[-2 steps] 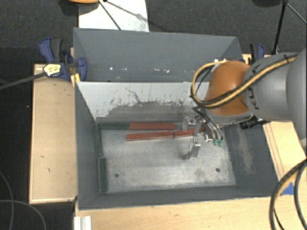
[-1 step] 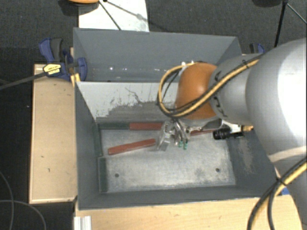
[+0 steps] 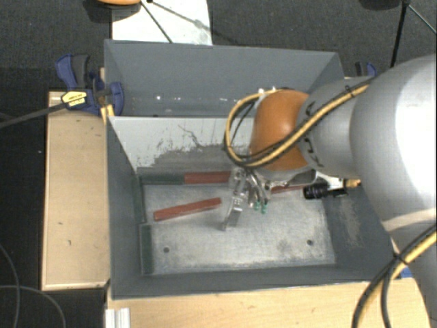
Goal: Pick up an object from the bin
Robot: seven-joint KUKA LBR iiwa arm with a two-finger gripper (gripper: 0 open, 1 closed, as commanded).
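The gripper [image 3: 232, 216] hung low in the grey bin [image 3: 205, 74], close to the floor. It was right next to the right end of a long red-brown stick [image 3: 187, 209]. The stick lay flat on the bin floor, a bit slanted, left of the middle. I could not tell if the gripper was open or closed, and I could not see anything held in it.

What could go wrong? I think the stick was the tricky part. It was thin and lay flat, so the gripper might scrape the metal floor and slide off the top of it. The gripper was by the end of the stick, not the middle. If it grabbed there, the long side might tip down and slip out on the way up. It could also just push the stick away and close on air.

A second red-brown stick [image 3: 206, 178] lay along the back wall, just behind the gripper. It was near enough that the gripper might bump it, or bump the wall. A dark green strip [image 3: 145, 241] lay by the left wall, well apart, so it was no trouble.
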